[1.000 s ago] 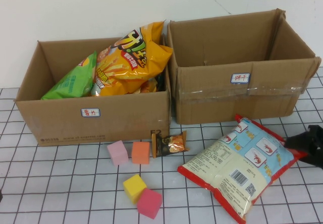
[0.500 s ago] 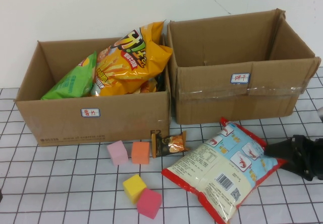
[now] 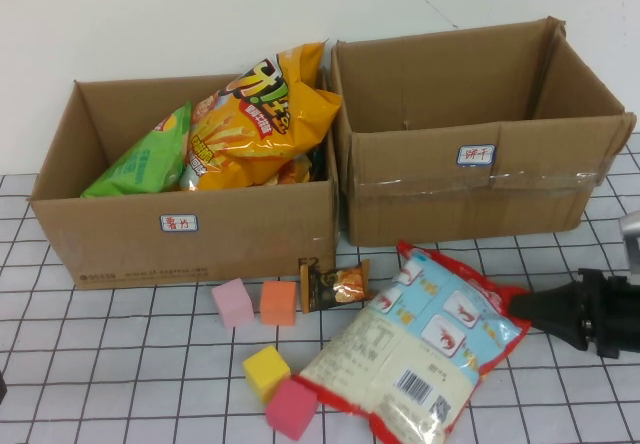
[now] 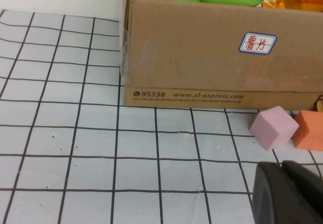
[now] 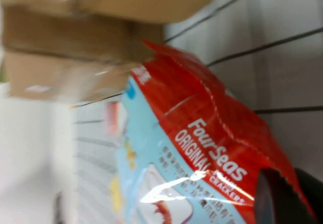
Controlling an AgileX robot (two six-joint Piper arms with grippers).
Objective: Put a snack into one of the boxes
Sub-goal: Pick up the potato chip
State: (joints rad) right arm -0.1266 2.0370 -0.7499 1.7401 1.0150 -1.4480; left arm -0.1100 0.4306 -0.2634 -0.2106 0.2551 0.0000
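Observation:
A large bag of prawn crackers (image 3: 420, 349), red-edged with a pale blue front, lies flat on the gridded table before the right box (image 3: 470, 194). My right gripper (image 3: 518, 309) reaches in low from the right and is shut on the bag's red right edge (image 5: 202, 148); in the right wrist view the gripper (image 5: 298, 181) pinches that seam. The left box (image 3: 180, 234) holds a yellow and a green snack bag. My left gripper (image 4: 282, 169) hovers shut and empty over the table near the left box's front (image 4: 202, 67).
A small brown snack packet (image 3: 335, 286) leans at the left box's front corner. Pink (image 3: 233, 302) and orange (image 3: 279, 302) cubes sit beside it. The yellow (image 3: 266, 371) and magenta (image 3: 293, 407) cubes lie nearer, the magenta one against the cracker bag.
The right gripper has moved left and pushed the cracker bag left until it meets the magenta cube. Its jaws have closed on the bag's edge. The left arm has not moved.

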